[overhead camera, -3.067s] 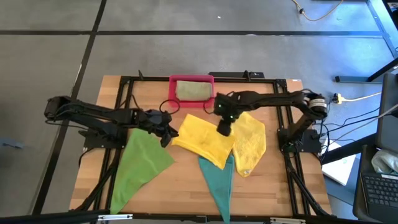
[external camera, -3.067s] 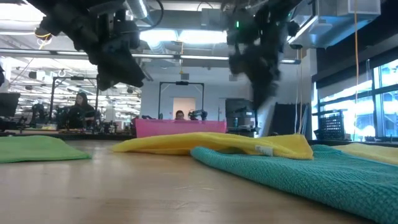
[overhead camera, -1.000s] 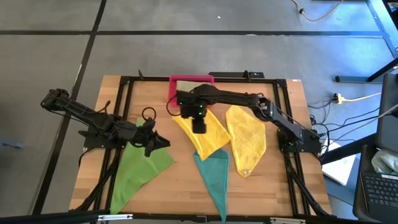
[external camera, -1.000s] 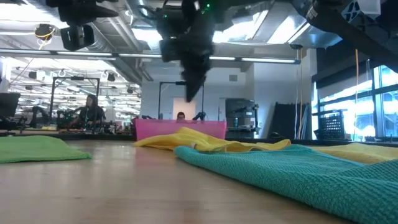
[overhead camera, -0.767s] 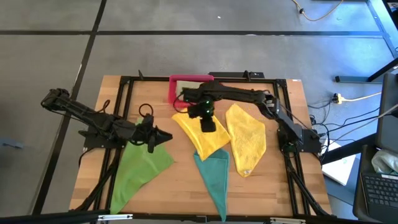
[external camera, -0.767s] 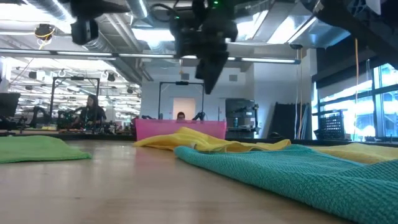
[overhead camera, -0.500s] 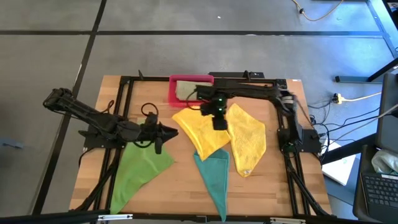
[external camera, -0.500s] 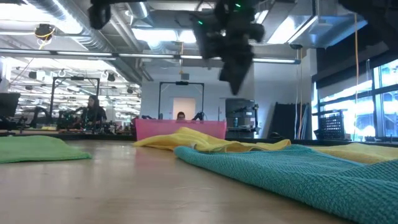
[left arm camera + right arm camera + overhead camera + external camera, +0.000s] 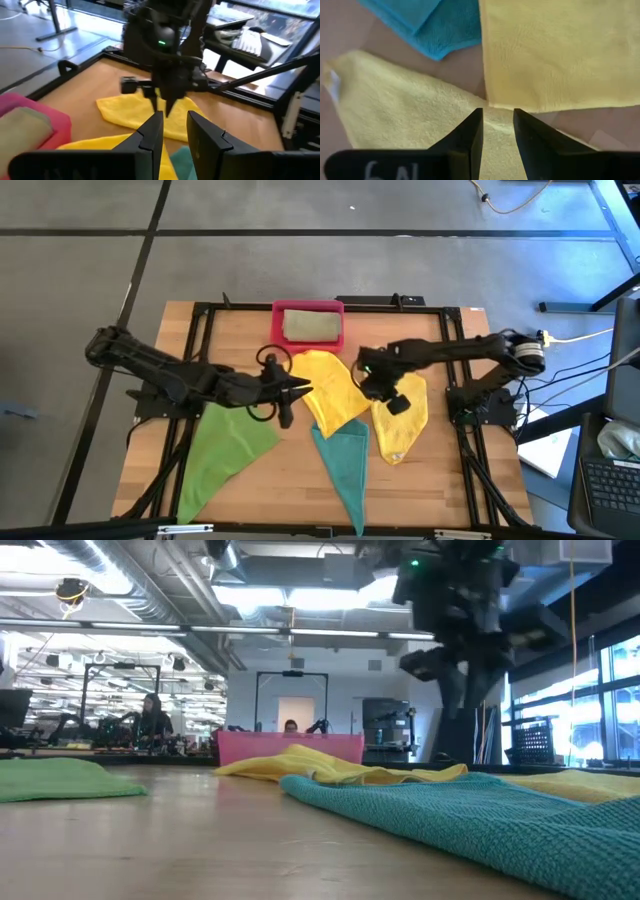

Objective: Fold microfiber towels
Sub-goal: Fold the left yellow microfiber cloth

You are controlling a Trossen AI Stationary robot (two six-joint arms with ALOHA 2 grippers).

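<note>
Several microfiber towels lie flat on the wooden table. They are a bright green towel (image 9: 228, 448), a folded yellow towel (image 9: 330, 388) in the middle, a second yellow towel (image 9: 402, 420) to its right and a teal towel (image 9: 345, 465) near the front. A pale olive towel (image 9: 311, 326) rests in the pink tray (image 9: 276, 330). My left gripper (image 9: 300, 389) hovers open at the left edge of the middle yellow towel (image 9: 117, 145). My right gripper (image 9: 397, 404) points down, open, above the right yellow towel (image 9: 410, 115). Neither has anything between its fingers.
The pink tray stands at the table's far edge, in the middle. A black metal frame (image 9: 200, 315) runs around the tabletop. Bare wood (image 9: 450, 470) shows at the near right and between the green and teal towels. The room beyond holds benches and people.
My right gripper has swung from above the middle yellow towel toward the table's right edge and a little nearer, rolling as it went, and now hangs over the right yellow towel. My left gripper has gone right toward the middle yellow towel and risen a lot. The middle yellow and teal towels have shifted.
</note>
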